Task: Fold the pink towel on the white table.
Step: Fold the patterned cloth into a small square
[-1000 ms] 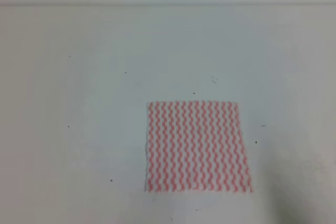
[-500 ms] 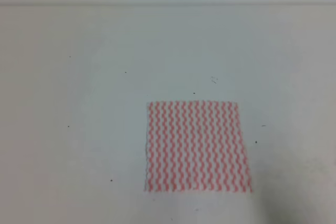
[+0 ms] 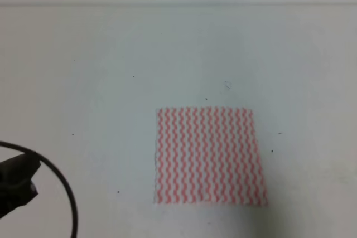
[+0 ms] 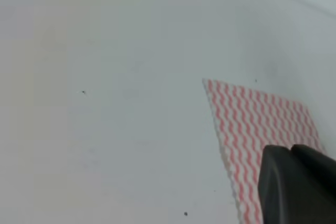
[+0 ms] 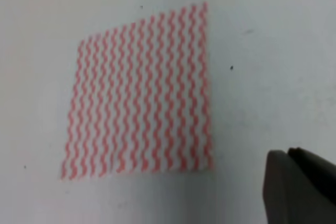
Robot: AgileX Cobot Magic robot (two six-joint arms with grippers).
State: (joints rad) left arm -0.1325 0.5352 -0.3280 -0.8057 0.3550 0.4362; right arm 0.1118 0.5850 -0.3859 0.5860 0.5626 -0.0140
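Since half a second ago the left arm [image 3: 17,185] has come into the overhead view at the lower left edge, a dark block with a black cable [image 3: 66,193] looping round it; before that only cloth and tabletop showed. Nothing else has shifted.

Over on the white table [image 3: 111,54], the pink towel [image 3: 207,155] lies spread out flat and square, right of centre and toward the near edge, exactly where it lay before. No corner is lifted and no crease shows, so by my reckoning the folding has not begun at all (every fold is yet to come).

From the left wrist camera the left gripper [image 4: 296,182] shows only as a dark lump at the lower right, with the towel's far edge beyond it; whether its jaws are apart or together I cannot tell. The right gripper [image 5: 299,184] is much the same in its own view, a dark shape in the corner just off the towel's lower right corner and not touching it, and its state is equally unclear.

What remains: reach an edge, pinch it, carry it across.
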